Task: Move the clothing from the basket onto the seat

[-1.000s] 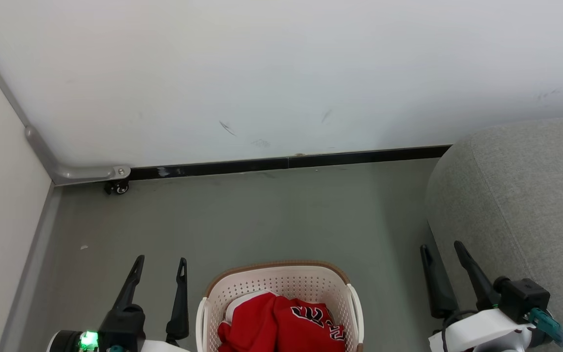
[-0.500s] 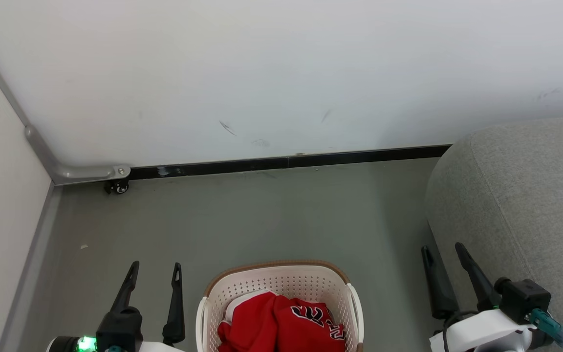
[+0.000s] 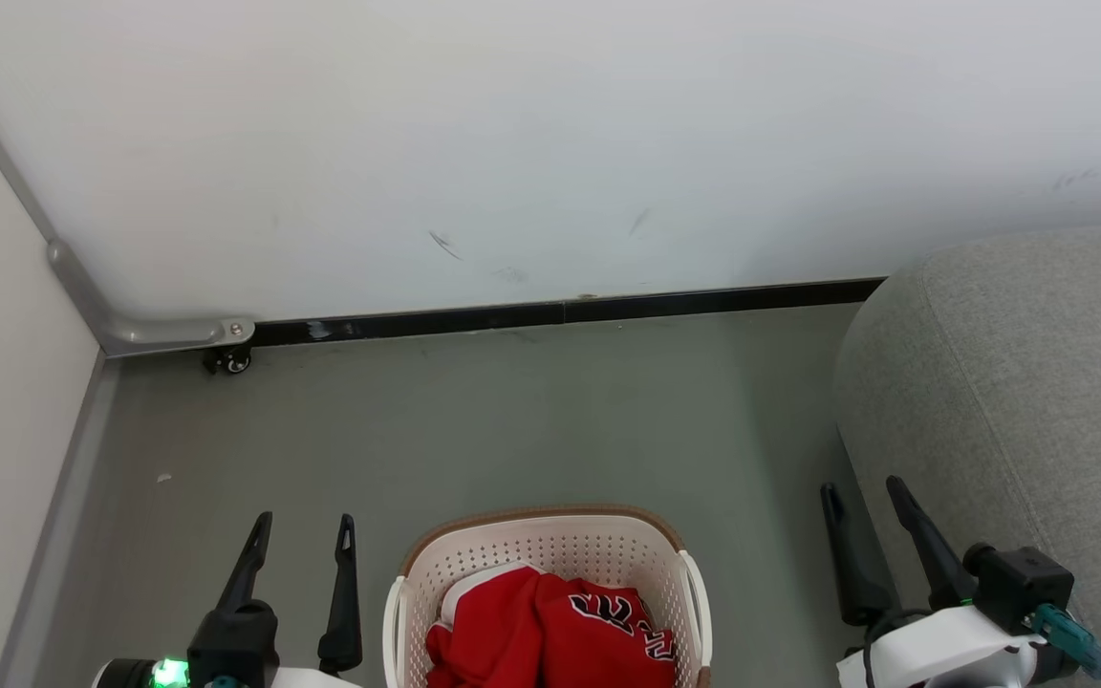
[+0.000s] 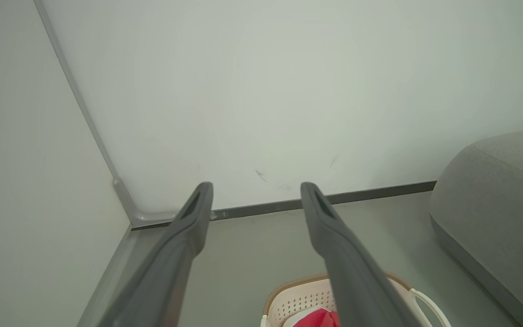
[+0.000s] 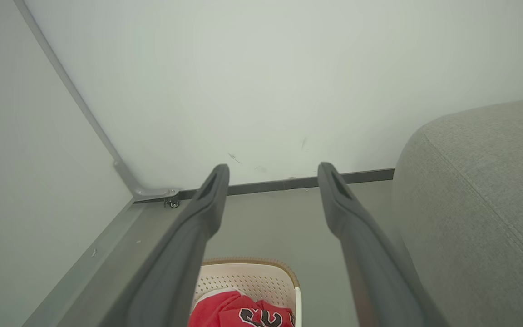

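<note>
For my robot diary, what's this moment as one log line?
left gripper: open | right gripper: open | red clothing: in laundry basket | phase: pre-grasp

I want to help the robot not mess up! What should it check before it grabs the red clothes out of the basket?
1. Left end effector open, holding nothing: ok.
2. Right end effector open, holding nothing: ok.
3. Clothing lies in the basket, nothing on top of it: ok.
4. Seat is close by on the robot's right, nothing on the part in view: ok.
5. Floor between basket and seat has nothing in the way: ok.
6. How many garments are in the bunched pile: cannot tell.
</note>
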### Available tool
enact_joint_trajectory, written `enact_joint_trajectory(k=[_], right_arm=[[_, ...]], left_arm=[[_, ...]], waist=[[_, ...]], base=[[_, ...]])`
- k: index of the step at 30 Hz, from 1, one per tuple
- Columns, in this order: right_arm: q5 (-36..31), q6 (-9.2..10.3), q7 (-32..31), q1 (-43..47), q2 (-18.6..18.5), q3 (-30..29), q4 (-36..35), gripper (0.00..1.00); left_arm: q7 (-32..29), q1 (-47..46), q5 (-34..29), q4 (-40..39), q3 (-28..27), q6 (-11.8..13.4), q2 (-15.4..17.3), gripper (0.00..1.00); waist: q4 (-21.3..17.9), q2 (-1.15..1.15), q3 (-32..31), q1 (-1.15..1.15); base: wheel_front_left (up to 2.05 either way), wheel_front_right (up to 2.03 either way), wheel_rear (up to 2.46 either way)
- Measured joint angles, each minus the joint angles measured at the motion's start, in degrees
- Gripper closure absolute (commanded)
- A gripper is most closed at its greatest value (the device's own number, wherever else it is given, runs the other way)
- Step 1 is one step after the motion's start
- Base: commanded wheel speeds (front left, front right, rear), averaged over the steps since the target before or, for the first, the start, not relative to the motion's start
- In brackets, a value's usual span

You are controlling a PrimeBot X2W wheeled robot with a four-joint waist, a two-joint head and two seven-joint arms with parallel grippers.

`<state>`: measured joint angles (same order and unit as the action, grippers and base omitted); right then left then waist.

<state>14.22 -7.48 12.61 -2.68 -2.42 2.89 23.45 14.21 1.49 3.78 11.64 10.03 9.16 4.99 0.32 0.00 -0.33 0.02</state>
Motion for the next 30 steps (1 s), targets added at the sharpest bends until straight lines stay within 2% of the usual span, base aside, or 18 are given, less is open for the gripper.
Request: enact_joint_trajectory(k=[17,30], right_arm=[[0.55,0.0,0.54,-0.36,0.0,-0.23,-1.62,0.0],[0.96,0.0,1.08,-0.79,-0.02,-0.62,-3.59,0.0]], left_arm=[[0.0,-0.69,0.12,0.08,0.31,-0.21,-0.07,0.0],[0.0,-3.06,-0.67,2.32,2.44,-2.26,0.35,0.0]], waist=[[-0.45,0.0,1.63,0.0],[-1.28,0.0,4.39,-0.01]], base=[[0.0,0.0,0.0],[0.0,0.0,0.0]])
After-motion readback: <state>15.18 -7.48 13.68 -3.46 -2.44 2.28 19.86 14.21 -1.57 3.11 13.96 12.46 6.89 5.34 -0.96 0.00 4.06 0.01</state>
